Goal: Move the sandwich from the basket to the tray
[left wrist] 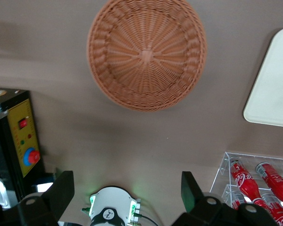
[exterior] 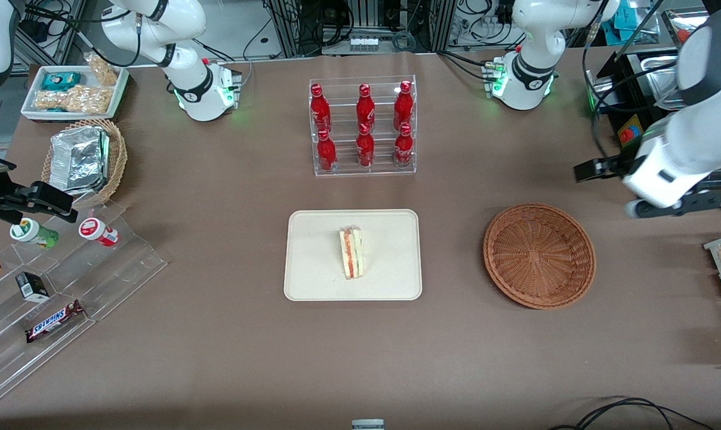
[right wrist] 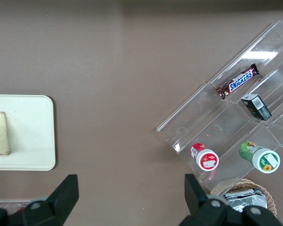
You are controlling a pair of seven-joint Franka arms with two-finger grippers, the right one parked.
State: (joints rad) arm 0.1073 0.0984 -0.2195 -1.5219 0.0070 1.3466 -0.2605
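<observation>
Task judged complete: sandwich delivered, basket emptied.

The triangular wrapped sandwich (exterior: pixel 353 253) is seen on the cream rectangular tray (exterior: pixel 313 280); the round reddish-brown wicker basket (exterior: pixel 539 255) holds nothing; the left gripper (left wrist: pixel 127 190), near that basket, is spread wide and empty.

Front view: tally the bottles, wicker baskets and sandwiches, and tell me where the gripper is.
6 bottles
2 baskets: brown basket, tan basket
1 sandwich, on the tray
Total: 9
The gripper is open, above the table beside the brown basket, toward the working arm's end.
</observation>
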